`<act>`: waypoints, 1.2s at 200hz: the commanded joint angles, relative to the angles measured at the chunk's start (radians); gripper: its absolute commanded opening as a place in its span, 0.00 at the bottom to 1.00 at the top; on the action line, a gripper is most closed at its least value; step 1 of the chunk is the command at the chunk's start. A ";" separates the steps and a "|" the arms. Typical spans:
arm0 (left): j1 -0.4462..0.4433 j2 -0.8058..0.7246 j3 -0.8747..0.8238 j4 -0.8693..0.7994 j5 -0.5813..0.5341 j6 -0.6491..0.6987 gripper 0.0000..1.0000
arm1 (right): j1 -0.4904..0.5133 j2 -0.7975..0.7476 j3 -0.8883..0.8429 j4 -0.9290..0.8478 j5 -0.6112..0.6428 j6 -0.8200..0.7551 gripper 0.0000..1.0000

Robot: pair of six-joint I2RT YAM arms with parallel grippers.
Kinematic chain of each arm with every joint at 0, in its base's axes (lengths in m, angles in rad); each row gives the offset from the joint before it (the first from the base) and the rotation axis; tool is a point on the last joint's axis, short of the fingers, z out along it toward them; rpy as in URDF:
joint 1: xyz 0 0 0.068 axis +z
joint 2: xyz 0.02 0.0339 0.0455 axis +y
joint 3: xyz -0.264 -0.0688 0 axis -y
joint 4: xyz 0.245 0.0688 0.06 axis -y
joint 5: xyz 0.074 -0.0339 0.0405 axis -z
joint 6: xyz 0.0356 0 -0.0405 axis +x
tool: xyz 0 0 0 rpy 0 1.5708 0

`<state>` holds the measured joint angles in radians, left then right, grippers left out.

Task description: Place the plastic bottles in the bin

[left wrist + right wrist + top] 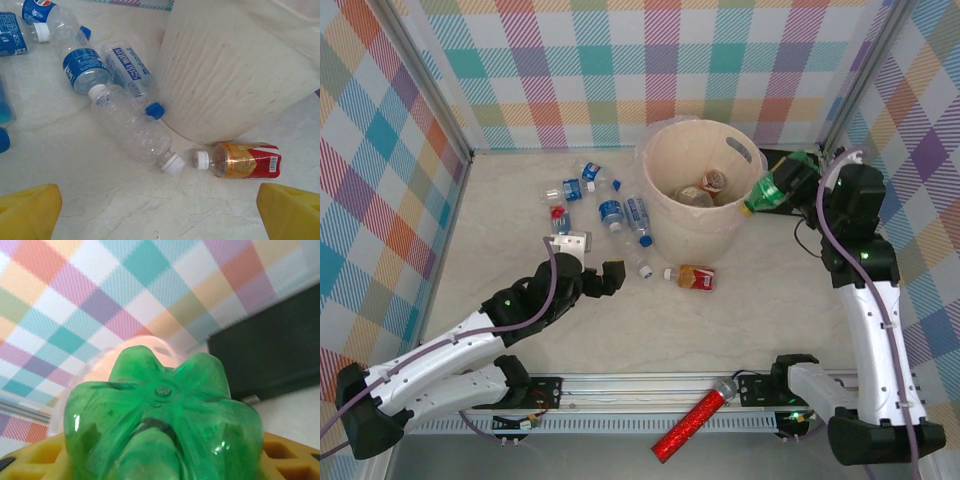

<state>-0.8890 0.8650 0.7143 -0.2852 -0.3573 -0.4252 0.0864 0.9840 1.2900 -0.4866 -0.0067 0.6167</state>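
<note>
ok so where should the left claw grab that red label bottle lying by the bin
Come straight down on the red label bottle and pinch across its labelled body, toward the base end. It lies on its side, and the bin wall curves away there, leaving finger room; the cap end is crowded by the clear bottle's cap.

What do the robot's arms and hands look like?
White segments with black joints on both the left arm and right arm. A purple cable runs along each, tiny green lights glow at joints, and the fingers are yellow.
</note>
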 commanded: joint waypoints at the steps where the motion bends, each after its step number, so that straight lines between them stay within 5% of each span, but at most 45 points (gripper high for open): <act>1: -0.014 -0.008 0.035 0.016 0.011 0.012 1.00 | 0.099 0.075 0.101 0.045 0.149 -0.135 0.54; 38: -0.013 -0.045 0.032 -0.036 0.002 0.000 1.00 | 0.206 0.257 0.229 0.109 0.263 -0.298 0.55; 133: -0.013 -0.112 0.042 -0.114 -0.066 -0.017 1.00 | 0.273 0.532 0.273 0.292 0.363 -0.556 0.59; 153: -0.013 -0.127 0.032 -0.115 -0.069 -0.023 1.00 | 0.276 0.547 0.283 0.270 0.369 -0.554 0.65; 172: -0.013 -0.131 0.024 -0.121 -0.079 -0.029 1.00 | 0.285 0.540 0.289 0.247 0.364 -0.549 0.89; 198: -0.013 -0.121 0.025 -0.140 -0.101 -0.038 1.00 | 0.302 0.508 0.282 0.252 0.356 -0.540 1.00; 240: -0.013 -0.090 0.025 -0.131 -0.132 -0.057 1.00 | 0.351 0.471 0.287 0.218 0.325 -0.506 0.99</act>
<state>-0.8890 0.7559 0.7246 -0.3992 -0.4446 -0.4572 0.4019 1.5078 1.5394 -0.2676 0.3389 0.0895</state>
